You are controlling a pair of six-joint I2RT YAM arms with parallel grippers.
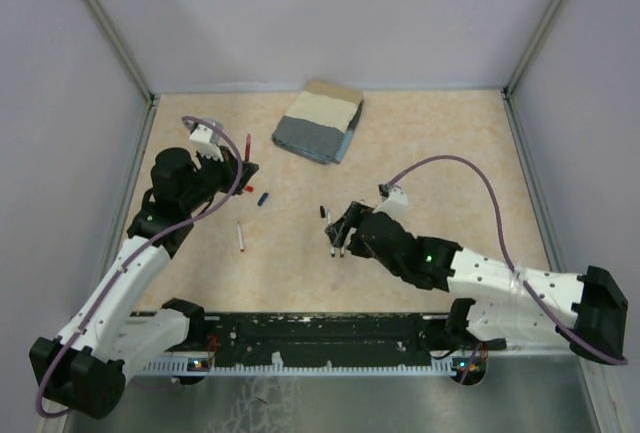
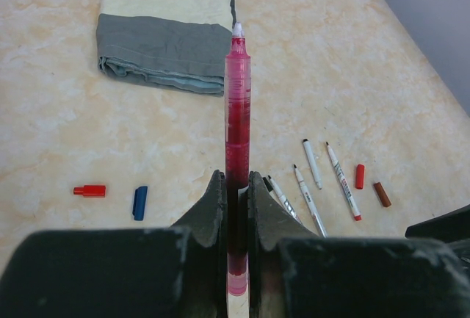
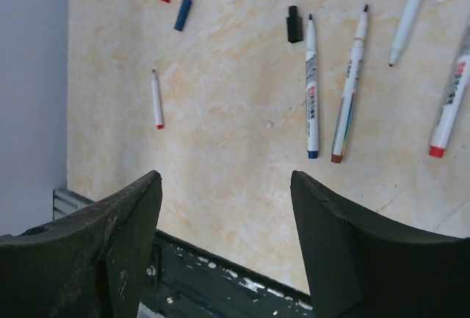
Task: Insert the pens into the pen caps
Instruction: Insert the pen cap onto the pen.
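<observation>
My left gripper [image 2: 236, 186] is clamped tight on a red pen [image 2: 237, 112], which stands upright between the fingers, tip toward twelve o'clock. On the table [image 2: 367, 53], a red cap [image 2: 89, 190] and a blue cap [image 2: 139, 203] lie at its nine o'clock, and white pens [image 2: 312, 164] lie at three o'clock. My right gripper [image 3: 228, 186] hangs spread wide and holds nothing. A black cap [image 3: 294, 24] lies at its one o'clock.

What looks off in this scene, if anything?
Nothing damaged or spilled. Odd bits: the left gripper grips a red-barrelled pen, unlike the white pens on the table, and a folded cloth lies at the far side.
</observation>
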